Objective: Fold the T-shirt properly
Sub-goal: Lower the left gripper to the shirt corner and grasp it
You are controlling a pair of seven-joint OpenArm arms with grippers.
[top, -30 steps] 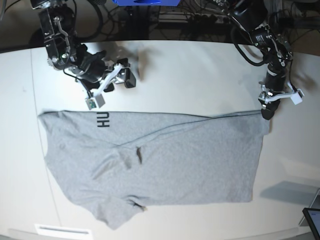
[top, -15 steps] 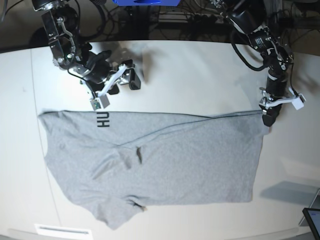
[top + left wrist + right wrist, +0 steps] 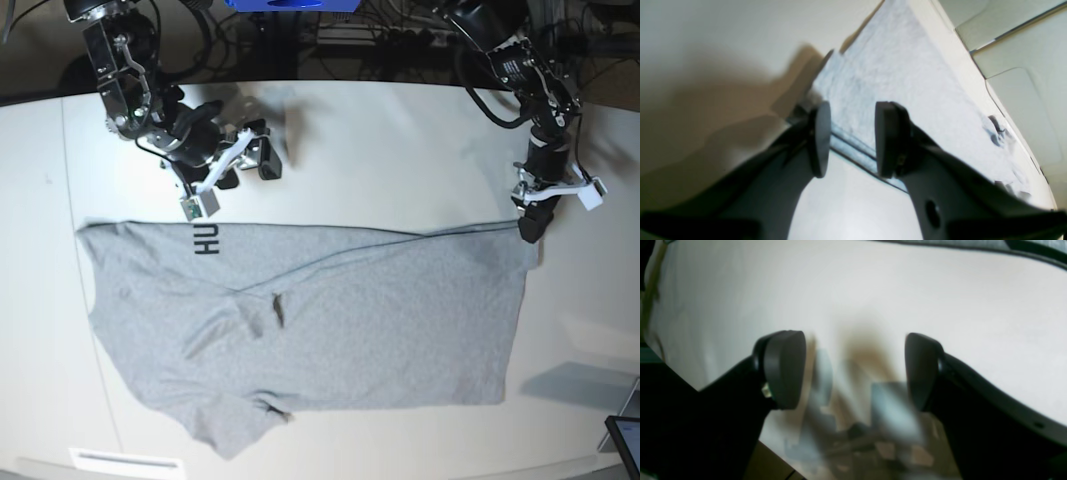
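1. The worktop (image 3: 400, 140) is a smooth, matt off-white slab with a rounded far edge. A thin seam line runs across it at the nine o'clock side in the base view.
2. At about ten o'clock in the base view, the right gripper (image 3: 232, 170) hangs above bare worktop, just beyond the T-shirt's far edge and clear of the cloth. Its wrist view shows two rounded, dark, rubbery-looking pads (image 3: 783, 370) standing well apart with only blurred worktop between them, so the jaws are released and hold nothing.
3. The T-shirt (image 3: 330, 320) lies spread flat across the middle of the worktop, from nine o'clock to three o'clock. It is soft heather-grey knit with a fine speckle, wide and roughly four-sided. A long diagonal crease runs over it, and there are small puckers near the centre and near six o'clock. Bold black block lettering (image 3: 207, 240) shows close to its far edge, just below the right gripper.
4. At about two o'clock, the left gripper (image 3: 532, 222) points down at the T-shirt's far corner. In its wrist view the flat, dark, disc-like pads (image 3: 887, 138) stand apart with a gap between them, right over the stitched hem (image 3: 853, 148), so the jaws are released and no cloth is pinched.
5. Beyond the worktop's far edge the room is dark, with tangled black cables (image 3: 350, 40) and a blue object (image 3: 290, 5) at twelve o'clock. A dark flat device (image 3: 625, 440) pokes in at five o'clock.
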